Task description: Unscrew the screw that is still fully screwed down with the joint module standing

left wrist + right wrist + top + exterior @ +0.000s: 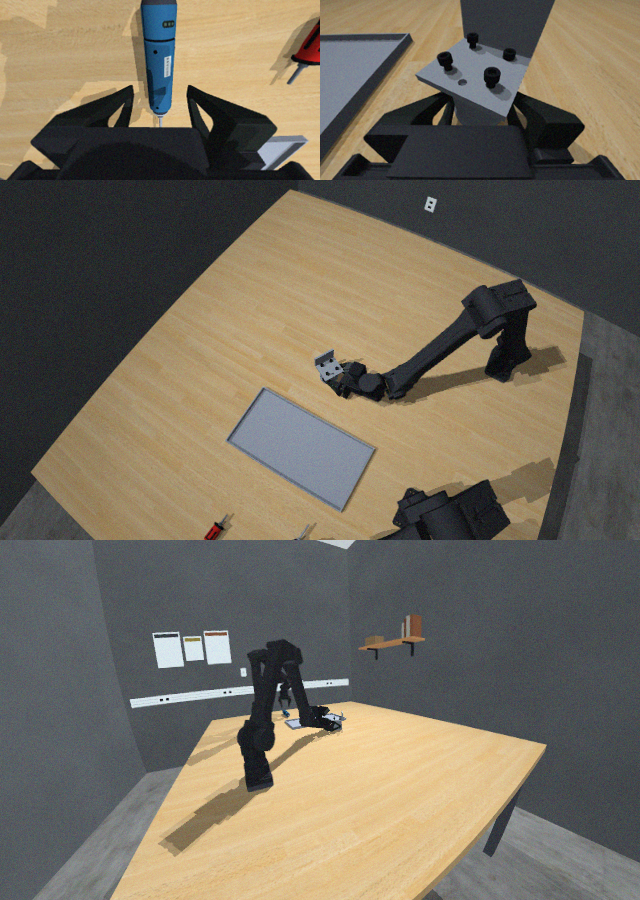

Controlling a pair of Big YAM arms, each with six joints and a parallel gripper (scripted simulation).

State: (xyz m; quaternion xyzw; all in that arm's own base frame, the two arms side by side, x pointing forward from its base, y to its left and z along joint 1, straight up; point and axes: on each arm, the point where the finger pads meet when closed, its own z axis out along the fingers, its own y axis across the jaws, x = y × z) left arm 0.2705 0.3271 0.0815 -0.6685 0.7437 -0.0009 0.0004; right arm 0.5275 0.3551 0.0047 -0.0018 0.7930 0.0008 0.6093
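The joint module [481, 114] stands on the table with a grey bracket [474, 78] [327, 366] [336, 719] on top. Several black screws sit in the bracket. The screw [509, 53] at the back right sits lowest; the others stand raised. My right gripper [480, 90] [341, 380] is low at the module, with its fingers closed against the body under the bracket. The blue electric screwdriver [158, 56] [285, 713] lies flat on the table. My left gripper [160, 89] [285, 700] is open and empty, hanging above its tip end.
A shallow grey tray [300, 447] [352, 72] lies beside the module, with a corner in the left wrist view [281, 146]. A red-handled screwdriver [215, 528] [309, 48] lies near the table edge. The left arm's base [450, 515] stands at the near corner.
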